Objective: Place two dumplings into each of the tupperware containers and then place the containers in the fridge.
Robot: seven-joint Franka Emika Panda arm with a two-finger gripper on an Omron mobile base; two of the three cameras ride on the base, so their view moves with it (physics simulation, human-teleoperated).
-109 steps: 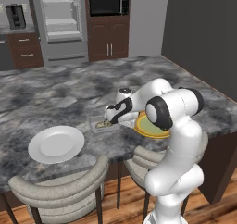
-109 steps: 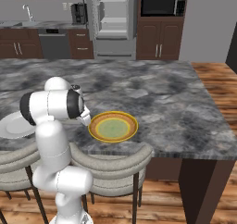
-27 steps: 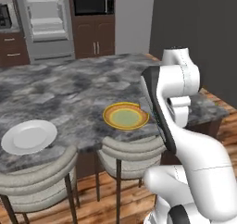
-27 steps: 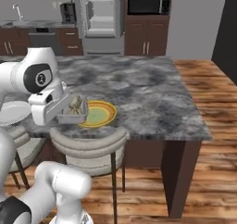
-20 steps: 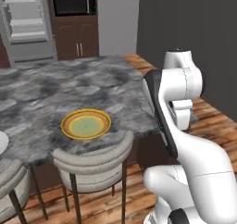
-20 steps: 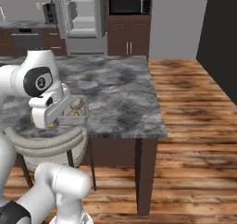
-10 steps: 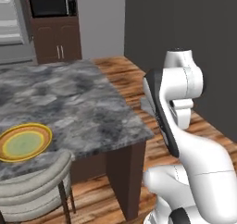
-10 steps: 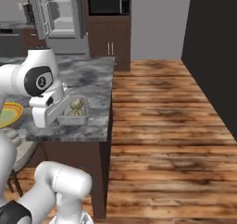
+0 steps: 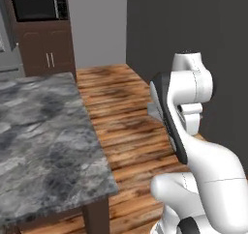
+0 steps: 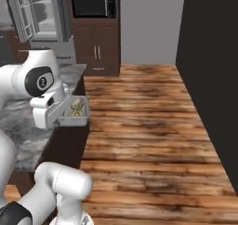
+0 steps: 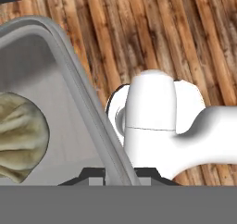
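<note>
fingers (image 11: 118, 174) pinch the rim of a translucent grey tupperware container (image 10: 74, 115) holding pale, seemingly crinkled dumplings (image 10: 76, 109).

Lighting was even and soft, without glare. Shadows were faint. The rendered pictures looked slightly blurred throughout.

A translucent grey tupperware container (image 10: 74, 113) hangs level over the counter edge, dumplings (image 10: 76, 109) inside.

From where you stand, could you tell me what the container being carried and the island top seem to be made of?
Container: looks like translucent grey plastic, smooth and matte; the dumplings show plainly through its open top.
Island top: apparently polished grey stone, marble or granite, judging by the mottled veining.
</note>
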